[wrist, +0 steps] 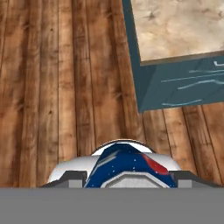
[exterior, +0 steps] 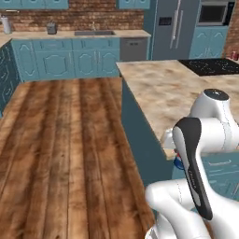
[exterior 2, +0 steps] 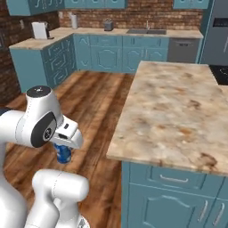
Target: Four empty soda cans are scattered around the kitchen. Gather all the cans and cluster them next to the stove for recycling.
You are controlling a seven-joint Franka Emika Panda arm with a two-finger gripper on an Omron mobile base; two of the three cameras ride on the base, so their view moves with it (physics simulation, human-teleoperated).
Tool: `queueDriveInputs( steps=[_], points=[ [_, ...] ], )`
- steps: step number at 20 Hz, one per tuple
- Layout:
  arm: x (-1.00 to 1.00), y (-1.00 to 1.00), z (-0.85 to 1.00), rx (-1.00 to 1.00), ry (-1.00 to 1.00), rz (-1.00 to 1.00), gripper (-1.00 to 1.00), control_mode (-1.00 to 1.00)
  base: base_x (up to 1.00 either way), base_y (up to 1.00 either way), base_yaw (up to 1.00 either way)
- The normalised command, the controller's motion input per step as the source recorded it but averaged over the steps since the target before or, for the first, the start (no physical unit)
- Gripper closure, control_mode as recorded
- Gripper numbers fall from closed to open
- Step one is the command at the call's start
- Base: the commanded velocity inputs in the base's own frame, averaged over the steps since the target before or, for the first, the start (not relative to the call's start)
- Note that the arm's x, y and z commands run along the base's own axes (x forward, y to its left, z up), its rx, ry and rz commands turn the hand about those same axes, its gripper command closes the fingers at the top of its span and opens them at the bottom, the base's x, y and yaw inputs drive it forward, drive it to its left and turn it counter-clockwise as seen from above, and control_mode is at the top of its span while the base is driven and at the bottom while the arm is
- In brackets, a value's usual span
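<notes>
Holding a blue soda can [wrist: 124, 168] clamped in my hand [wrist: 127, 181], I hover over the wooden floor [wrist: 61, 87]; the island counter [exterior: 172, 88] lies ahead, and the stove [exterior: 210, 66] sits at its far end.

- The floor [wrist: 65, 87] is showing as brown wooden planks with visible grain.
- The island counter [exterior 2: 178, 116] is looking like smooth mottled beige stone.
- The blue can [wrist: 124, 168] is gleaming glossily.
</notes>
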Motion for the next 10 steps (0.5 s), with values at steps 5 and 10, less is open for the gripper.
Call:
queueDriveInputs(
  steps=[5, 10],
  points=[
    [0.0, 0.0, 0.0, 0.0, 0.0, 0.0, 1.0, 1.0, 0.71, 0.96, -0.01],
    [0.0, 0.0, 0.0, 0.0, 0.0, 0.0, 1.0, 1.0, 1.0, 0.45, -0.36]
  ],
)
